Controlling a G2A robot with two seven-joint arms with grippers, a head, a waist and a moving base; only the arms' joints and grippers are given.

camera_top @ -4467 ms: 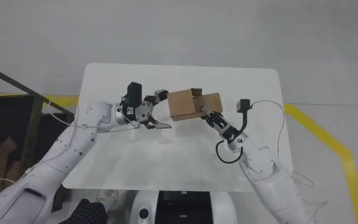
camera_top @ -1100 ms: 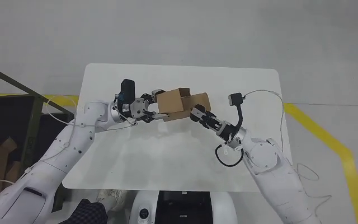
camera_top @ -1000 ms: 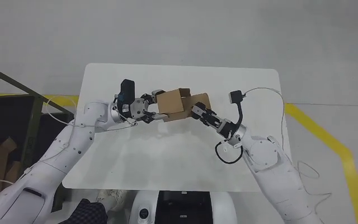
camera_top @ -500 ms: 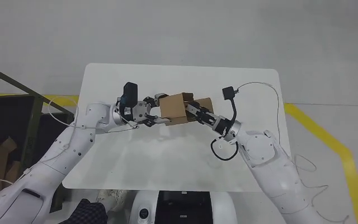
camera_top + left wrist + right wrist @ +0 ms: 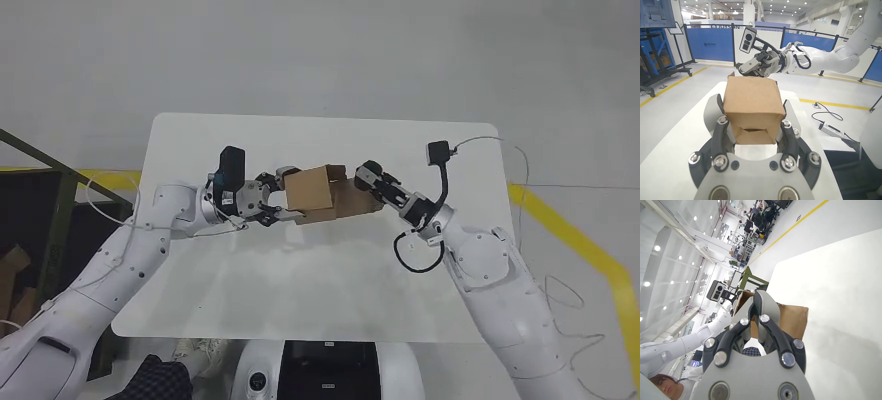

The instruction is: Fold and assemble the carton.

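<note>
Carton (image 5: 315,185) is hanging over the middle of the bench (image 5: 450,280), a little toward the far edge, caught between the two arms. It is turned on its side. In the left wrist view the near end (image 5: 752,96) is standing open, with inner flaps folded partway in deep inside. Its underside is hanging well above the bench (image 5: 677,142).

Left end effector (image 5: 288,195) is coming in from the robot's left and is spread wide, taking the carton's full width. Its fingers (image 5: 710,109) are pressing flat against the two opposite side walls, so the box is being clamped at the open end (image 5: 752,106).

Right end effector (image 5: 358,180) is meeting the carton at the opposite end. From the left wrist camera it (image 5: 740,69) is sitting at the top far edge of the box, tips down against the cardboard. In its own view (image 5: 755,295) the two ribbed pads are lying together with almost no gap. Brown cardboard (image 5: 793,317) is showing just beyond and beside them, over the white bench (image 5: 838,285). Cannot tell whether a flap edge is being pinched between the pads or the tips are only pushing on it.
</note>
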